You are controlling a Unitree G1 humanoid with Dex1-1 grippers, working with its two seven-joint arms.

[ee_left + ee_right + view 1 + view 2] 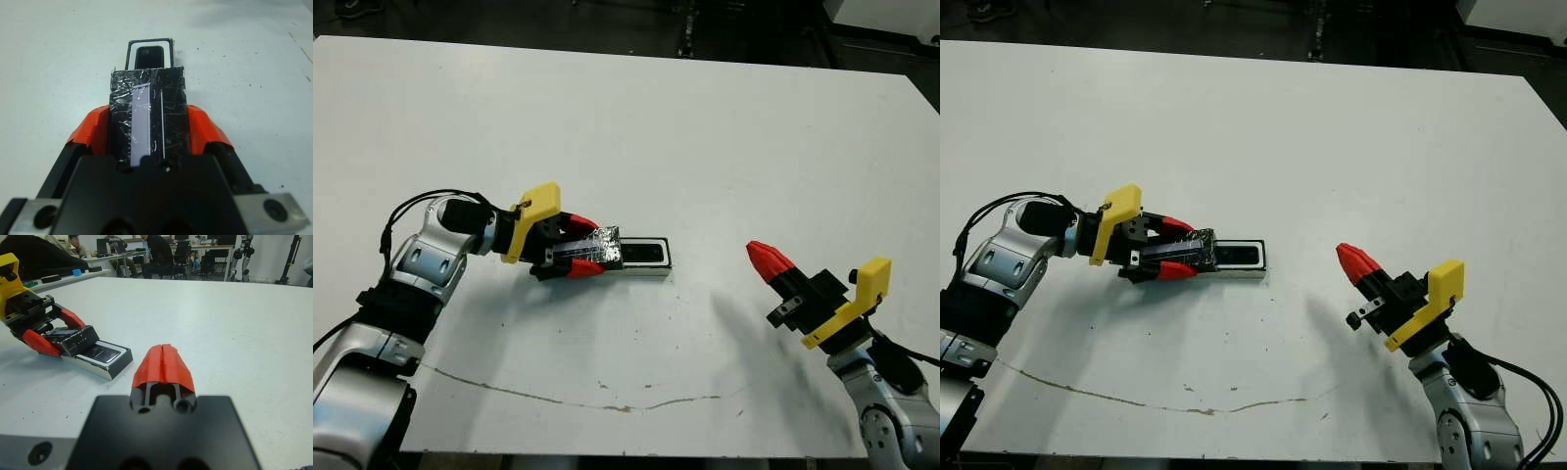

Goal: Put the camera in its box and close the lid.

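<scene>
In the head views, the box [644,257] lies on the white surface [705,147], left of centre — a small shallow tray with a pale rim and a pale near side. The camera [644,254] sits inside it, a black oblong bar with rounded ends, filling most of the tray's uncovered part. The lid [597,249], a black panel with a shiny crinkled foil-like skin, lies over the box's end nearer the left arm and covers only that part; the rest of the box is uncovered. The left tool [579,247] is clamped on the lid, one red fingertip on each long edge. The right tool [1355,261] hovers well apart from the box on the right side, its two red tips pressed together with nothing between them. A thin brownish streak [607,403] runs across the near part of the surface.

The left wrist view looks along the lid [146,112]: black crinkled wrapping with a pale glossy strip down its middle, gripped between the two red fingers [93,129]. Beyond the lid's far edge the white-rimmed end of the box [131,49] shows, with the dark rounded end of the camera [147,54] inside it.

The right wrist view shows that arm's own tips [164,364] closed against each other. Across the surface the box [105,363] holds the camera [100,353] — its glossy face catches light — while the left tool [55,333] holds the lid [78,339] over the box's far end. People sit at desks in the background [156,254].
</scene>
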